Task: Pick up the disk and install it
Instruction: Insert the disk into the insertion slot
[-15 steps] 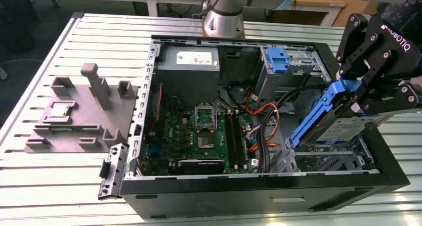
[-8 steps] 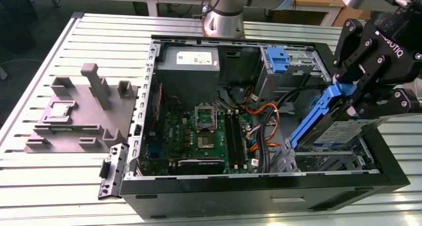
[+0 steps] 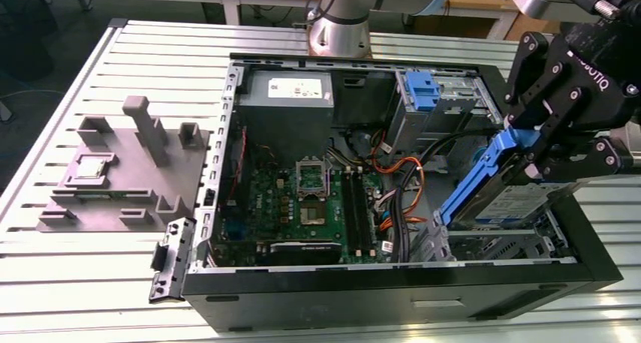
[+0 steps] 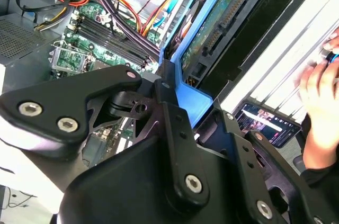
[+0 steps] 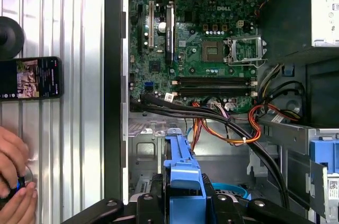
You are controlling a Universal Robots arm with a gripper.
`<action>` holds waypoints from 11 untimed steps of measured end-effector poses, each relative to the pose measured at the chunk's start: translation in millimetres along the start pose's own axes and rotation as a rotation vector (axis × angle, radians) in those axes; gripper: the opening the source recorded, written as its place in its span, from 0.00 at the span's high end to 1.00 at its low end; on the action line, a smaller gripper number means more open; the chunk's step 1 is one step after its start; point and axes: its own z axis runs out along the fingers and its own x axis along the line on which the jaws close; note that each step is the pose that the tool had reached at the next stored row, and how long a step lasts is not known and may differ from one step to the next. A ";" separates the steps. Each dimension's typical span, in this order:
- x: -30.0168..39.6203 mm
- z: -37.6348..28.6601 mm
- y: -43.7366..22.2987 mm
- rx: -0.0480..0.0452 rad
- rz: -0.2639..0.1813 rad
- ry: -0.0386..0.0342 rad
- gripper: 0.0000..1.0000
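Exterior view: high, oblique, mid-range, looking down into the open computer case [image 3: 395, 287]. First wrist view: near-vertical, close above the motherboard [image 5: 201, 38]. Second wrist view: very close, looking past the gripper [image 4: 185, 99]. All three share the motherboard.

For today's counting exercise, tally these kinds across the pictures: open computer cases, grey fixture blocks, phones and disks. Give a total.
Open computer case: 1
Grey fixture block: 1
Phone: 1
Disk, gripped by the claw: 1
Total: 4
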 end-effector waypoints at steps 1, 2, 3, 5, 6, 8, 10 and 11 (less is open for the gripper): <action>0.0 0.0 0.0 0.0000 0.000 0.0000 0.64; 0.0 0.0 0.0 0.0000 0.000 0.0001 0.64; 0.0 0.0 0.0 0.0000 0.000 0.0000 0.64; 0.0 0.1 0.0 0.0001 0.000 0.0000 0.64; 0.0 0.1 0.0 0.0000 0.000 0.0000 0.64; 0.0 0.1 0.0 0.0001 0.000 0.0000 0.64; 0.1 1.6 0.0 0.0009 0.000 -0.0003 0.63; 0.2 3.1 0.0 0.0018 0.000 -0.0010 0.63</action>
